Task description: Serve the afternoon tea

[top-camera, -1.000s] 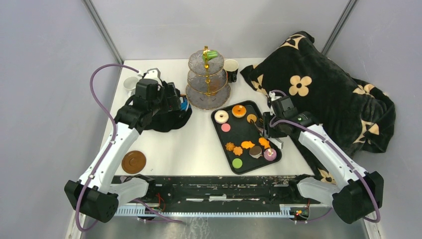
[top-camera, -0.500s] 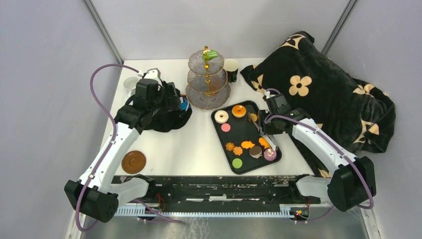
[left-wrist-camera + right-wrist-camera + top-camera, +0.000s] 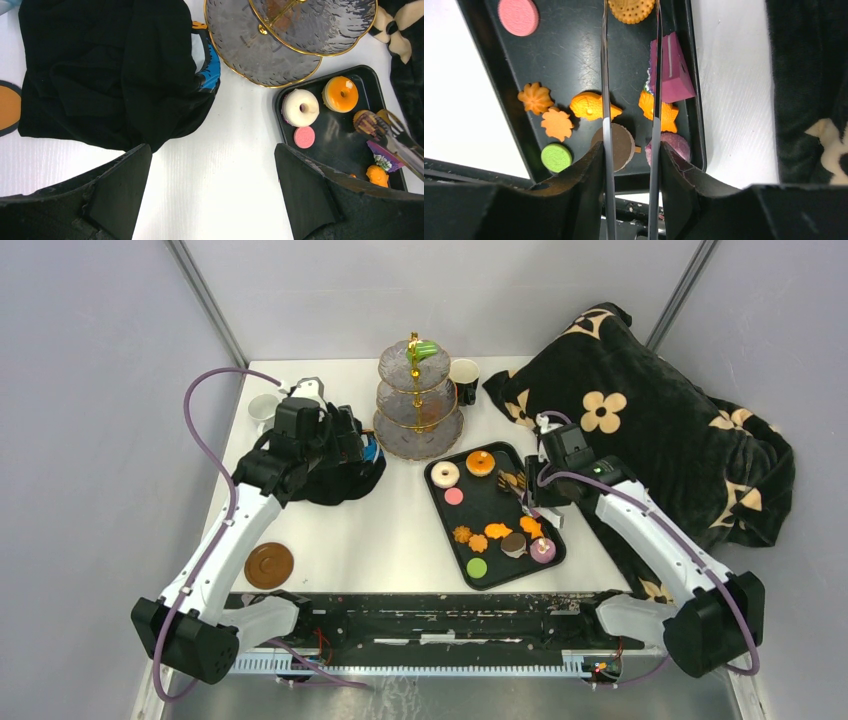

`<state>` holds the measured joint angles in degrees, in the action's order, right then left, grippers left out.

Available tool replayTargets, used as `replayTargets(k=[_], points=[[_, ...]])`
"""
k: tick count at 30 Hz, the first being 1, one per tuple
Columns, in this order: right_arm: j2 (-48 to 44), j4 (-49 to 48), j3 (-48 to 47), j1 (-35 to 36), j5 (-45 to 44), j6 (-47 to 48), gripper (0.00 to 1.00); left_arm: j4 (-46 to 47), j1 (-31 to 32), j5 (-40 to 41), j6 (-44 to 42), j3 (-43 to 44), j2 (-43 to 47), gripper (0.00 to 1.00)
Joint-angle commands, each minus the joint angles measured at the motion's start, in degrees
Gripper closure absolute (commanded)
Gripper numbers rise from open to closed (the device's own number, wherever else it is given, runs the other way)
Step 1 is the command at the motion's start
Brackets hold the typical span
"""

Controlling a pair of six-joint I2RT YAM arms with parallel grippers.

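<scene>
Orange, pink and green treats [image 3: 497,531] are sitting on the black tray [image 3: 487,502].
The right gripper [image 3: 631,147] is clamping metal tongs [image 3: 605,75], their blades straddling a round biscuit [image 3: 630,9]; the left gripper [image 3: 212,150] is hanging spread wide beside a black cloth [image 3: 100,75].

White tabletop, laid out for tea

The white table [image 3: 400,530] carries a three-tier stand [image 3: 418,410] at the middle of its far edge, a dark cup [image 3: 464,375] just beside it, and a white cup [image 3: 262,406] in the far left corner. A black cloth [image 3: 345,475] lies left of centre, a brown saucer [image 3: 269,565] near the near left corner, and a black tray [image 3: 487,502] right of centre. A flowered black blanket [image 3: 650,420] covers the right edge.
</scene>
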<state>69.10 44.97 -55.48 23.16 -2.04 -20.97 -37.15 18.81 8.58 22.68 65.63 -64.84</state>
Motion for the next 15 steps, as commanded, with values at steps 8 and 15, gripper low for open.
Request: replayTargets(k=[8, 15], points=[[-4.9, 1.3, -9.4, 0.5, 2.7, -0.9, 0.72, 1.9, -0.3, 1.3, 0.5, 2.8, 1.2, 0.00], [-4.6, -0.5, -9.9, 3.3, 3.5, -2.7, 0.73, 0.9, -0.3, 2.5, -0.2, 2.4, 2.6, 0.00]])
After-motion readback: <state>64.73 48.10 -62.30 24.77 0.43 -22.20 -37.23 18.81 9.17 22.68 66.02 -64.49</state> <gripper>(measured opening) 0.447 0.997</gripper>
